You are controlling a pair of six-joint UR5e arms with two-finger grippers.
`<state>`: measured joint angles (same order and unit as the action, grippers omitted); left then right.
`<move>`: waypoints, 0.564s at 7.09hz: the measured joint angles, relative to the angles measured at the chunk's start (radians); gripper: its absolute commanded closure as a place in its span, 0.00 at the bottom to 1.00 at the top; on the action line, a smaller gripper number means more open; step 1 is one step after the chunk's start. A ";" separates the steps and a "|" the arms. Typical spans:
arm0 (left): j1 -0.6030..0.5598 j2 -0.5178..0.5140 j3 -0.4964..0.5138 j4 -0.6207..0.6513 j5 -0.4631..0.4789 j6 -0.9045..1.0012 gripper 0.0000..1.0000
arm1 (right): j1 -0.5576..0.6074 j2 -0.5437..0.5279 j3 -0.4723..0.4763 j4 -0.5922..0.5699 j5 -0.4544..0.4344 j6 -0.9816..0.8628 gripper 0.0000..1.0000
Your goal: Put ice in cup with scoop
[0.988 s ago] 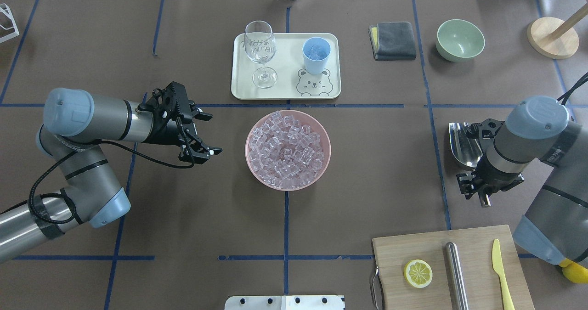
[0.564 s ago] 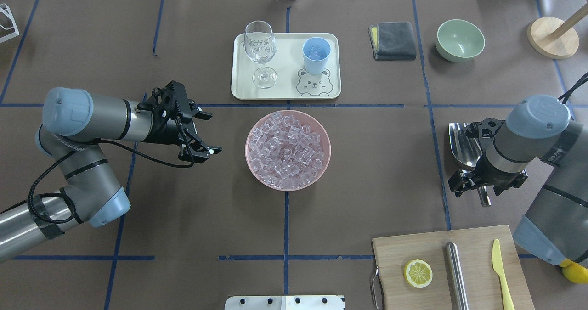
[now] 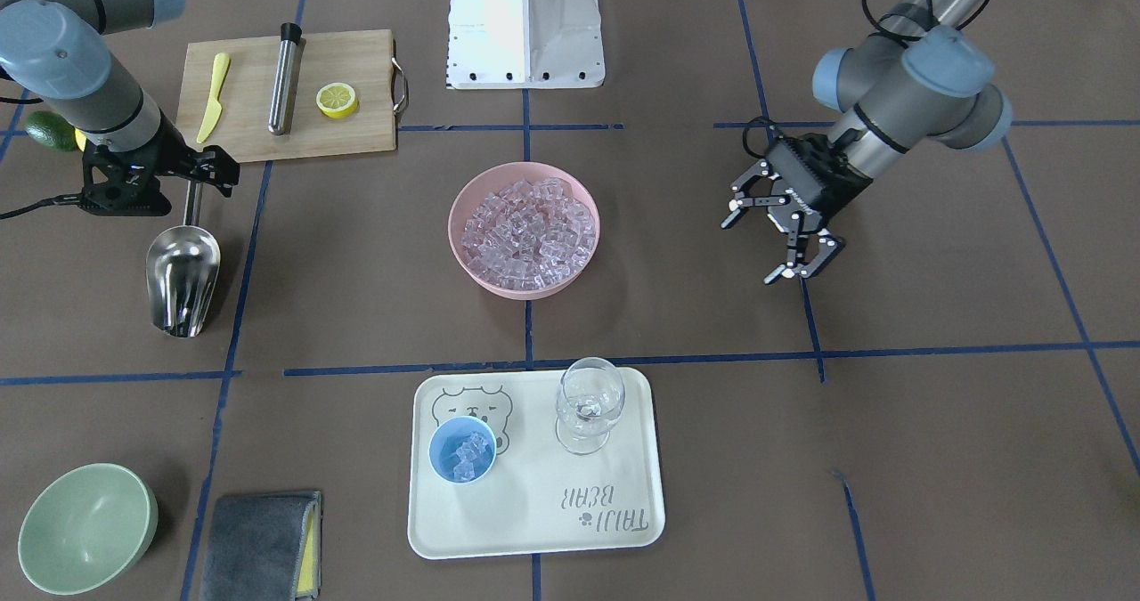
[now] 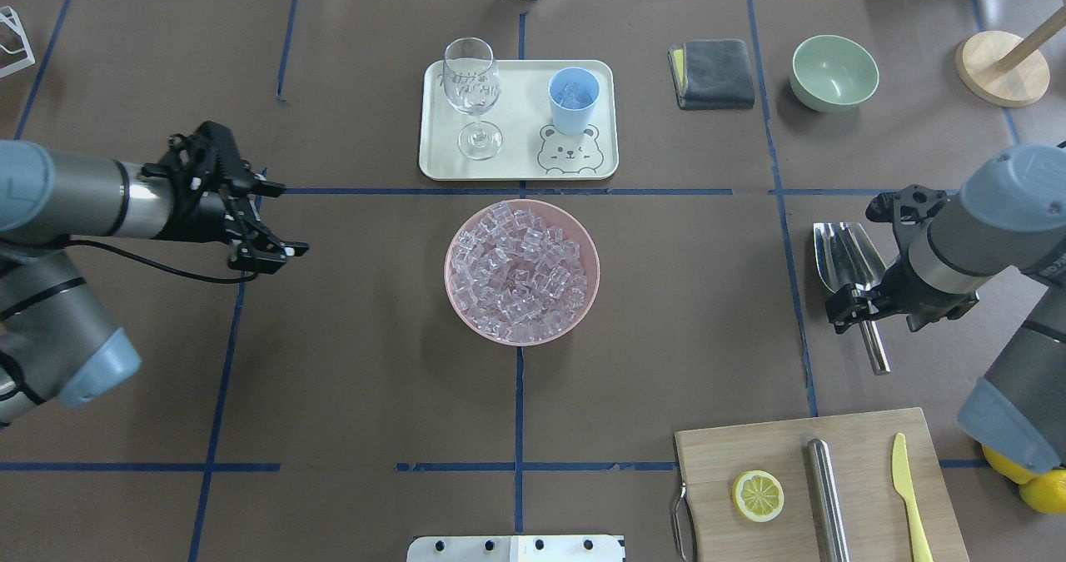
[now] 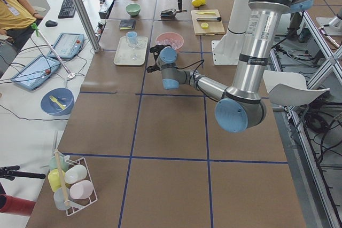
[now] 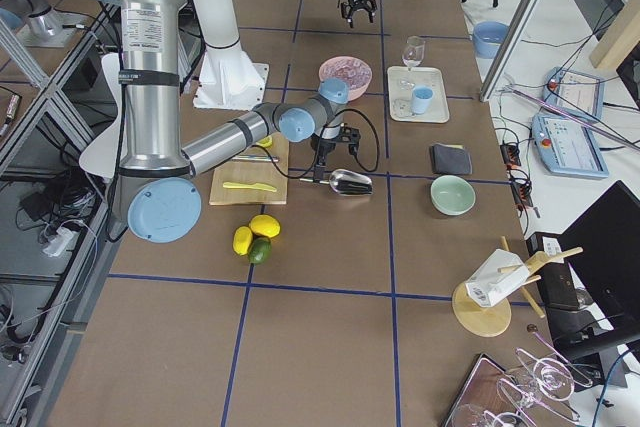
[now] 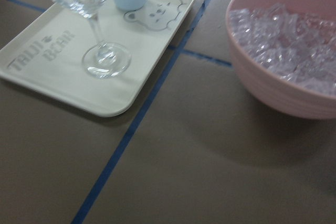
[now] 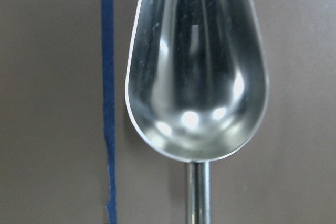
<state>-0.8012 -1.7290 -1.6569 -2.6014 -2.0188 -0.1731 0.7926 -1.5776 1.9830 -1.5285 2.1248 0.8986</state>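
The steel scoop lies flat on the table at the right, empty, its handle pointing toward the robot; it fills the right wrist view. My right gripper is open above the handle and holds nothing; it also shows in the front view. The light-blue cup stands on the cream tray with a few ice cubes inside. The rest of the ice fills a pink bowl. My left gripper is open and empty, left of the bowl.
A clear wine glass stands on the tray beside the cup. A cutting board at the near right holds a lemon slice, a steel cylinder and a yellow knife. A grey cloth and a green bowl lie far right.
My right gripper has opened around the scoop handle and drawn almost straight up. My left arm has pulled back to the left, away from the bowl.
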 measured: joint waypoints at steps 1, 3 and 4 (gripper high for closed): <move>-0.054 0.081 -0.014 0.004 0.000 0.057 0.00 | 0.063 0.000 -0.003 0.001 0.001 -0.008 0.00; -0.198 0.213 -0.004 0.019 0.002 0.179 0.00 | 0.176 0.007 -0.019 0.002 0.003 -0.029 0.00; -0.280 0.243 0.009 0.062 0.001 0.197 0.00 | 0.211 0.015 -0.039 0.003 0.002 -0.069 0.00</move>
<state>-1.0816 -1.4864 -1.6478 -2.5394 -2.0177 0.0236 1.0041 -1.5629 1.9437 -1.5253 2.1271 0.8299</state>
